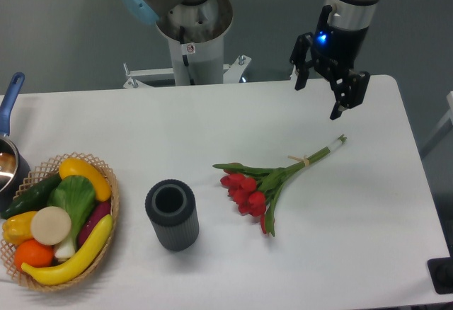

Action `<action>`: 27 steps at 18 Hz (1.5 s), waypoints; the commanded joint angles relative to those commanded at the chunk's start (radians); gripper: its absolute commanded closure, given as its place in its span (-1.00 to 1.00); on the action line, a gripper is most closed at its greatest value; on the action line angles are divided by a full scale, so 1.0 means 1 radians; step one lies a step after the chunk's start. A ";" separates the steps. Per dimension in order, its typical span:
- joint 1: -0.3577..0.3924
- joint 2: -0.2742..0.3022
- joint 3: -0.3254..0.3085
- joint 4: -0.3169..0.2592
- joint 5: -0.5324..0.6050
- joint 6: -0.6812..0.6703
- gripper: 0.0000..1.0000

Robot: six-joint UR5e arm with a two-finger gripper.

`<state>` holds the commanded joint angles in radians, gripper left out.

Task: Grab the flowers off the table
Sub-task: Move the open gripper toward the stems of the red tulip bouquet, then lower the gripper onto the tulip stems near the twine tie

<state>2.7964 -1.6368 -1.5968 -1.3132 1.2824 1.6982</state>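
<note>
One bunch of flowers (263,182) lies flat on the table (212,122), right of centre; its red buds cluster toward the near side, the green stems run up and to the right, and a pale band ties them partway along; the cut stem ends point toward the far right corner. One gripper (316,99) hangs above the far right part of the table, beyond the stem tips and apart from them; its two dark fingers are spread with a clear gap between them and nothing is held; a small blue light glows on the wrist above. Left of the flowers, and apart from them, stands a dark ribbed cylinder (171,214), upright with its hollow top showing. At the near left edge sits a wicker basket (112,191) filled with produce: a yellow banana (74,259), a green leafy vegetable with a white stalk (72,200), an orange (33,253), a dark green cucumber (32,193) and other yellow pieces. Beside the basket at the left border is part of a pot with a blue handle (10,98). Behind the table rises the arm's pale grey base column (192,37).
</note>
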 joint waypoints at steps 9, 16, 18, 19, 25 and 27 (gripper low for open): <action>-0.009 0.021 -0.103 0.121 0.034 -0.111 -1.00; -0.014 -0.003 -0.138 0.129 0.032 -0.114 -1.00; -0.015 -0.030 -0.138 0.147 0.035 -0.114 -1.00; -0.017 -0.043 -0.140 0.172 0.038 -0.112 -1.00; -0.058 -0.121 -0.178 0.219 0.123 -0.111 -1.00; -0.083 -0.153 -0.178 0.221 0.161 -0.111 -1.00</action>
<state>2.7137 -1.7900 -1.7748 -1.0922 1.4433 1.5877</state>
